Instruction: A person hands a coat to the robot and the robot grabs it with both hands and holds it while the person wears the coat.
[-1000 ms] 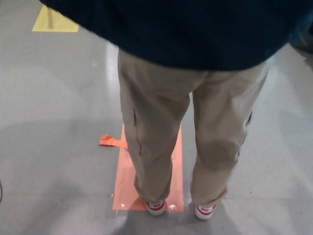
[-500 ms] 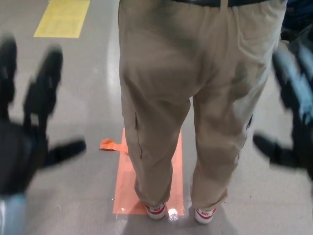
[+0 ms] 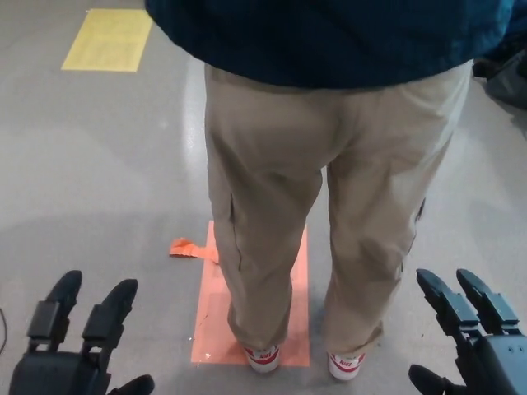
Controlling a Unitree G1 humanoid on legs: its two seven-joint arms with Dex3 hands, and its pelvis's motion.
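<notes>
A person stands with their back to me in khaki trousers and white shoes. The dark navy coat hangs over their upper body at the top of the head view, its hem at the waist. My left hand is low at the bottom left, open, fingers spread and holding nothing. My right hand is low at the bottom right, also open and apart from the coat. Neither hand touches the person.
The person stands on an orange floor marking with a loose orange tape scrap to its left. A yellow floor square lies at the far left. A dark object sits at the right edge. The floor is grey.
Both hands have dropped from chest height to the bottom corners, empty. The coat hem, lifted out of sight half a second ago, now hangs at the person's waist again.
</notes>
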